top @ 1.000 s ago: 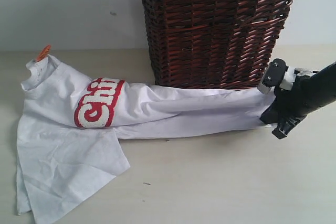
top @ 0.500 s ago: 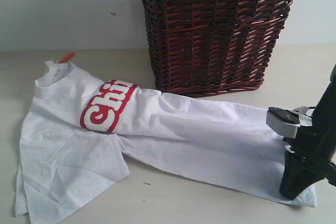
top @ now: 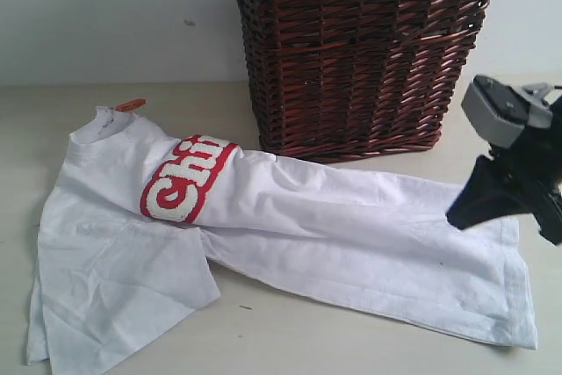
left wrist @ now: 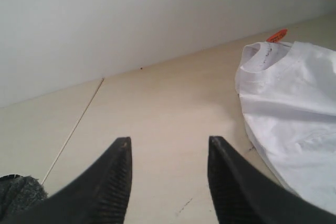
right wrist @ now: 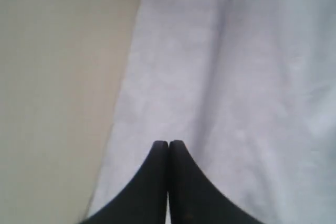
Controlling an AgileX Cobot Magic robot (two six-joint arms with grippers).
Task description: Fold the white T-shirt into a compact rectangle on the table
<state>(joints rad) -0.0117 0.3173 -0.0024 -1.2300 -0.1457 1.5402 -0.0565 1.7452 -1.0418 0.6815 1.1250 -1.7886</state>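
The white T-shirt (top: 334,226) lies flat on the table (top: 351,353), stretched from its collar at the left to its hem at the right. Its red lettered strip (top: 184,180) faces up, and one sleeve spreads out at the front left. My right gripper (top: 458,215) hangs shut just above the hem end, with nothing between its fingers. In the right wrist view its tips (right wrist: 168,144) meet over the white cloth (right wrist: 236,77). My left gripper (left wrist: 169,140) is open over bare table, beside the collar (left wrist: 260,56) and the orange tag (left wrist: 277,35).
A tall dark brown wicker basket (top: 360,50) stands right behind the shirt's middle, against the pale wall. A thin seam (left wrist: 79,124) runs across the table near the left gripper. Bare table (right wrist: 58,77) borders the shirt's edge in the right wrist view.
The shirt's hem end was drawn away from the basket toward the front right and now lies flat. The right gripper has risen off the cloth. The collar has shifted slightly right.
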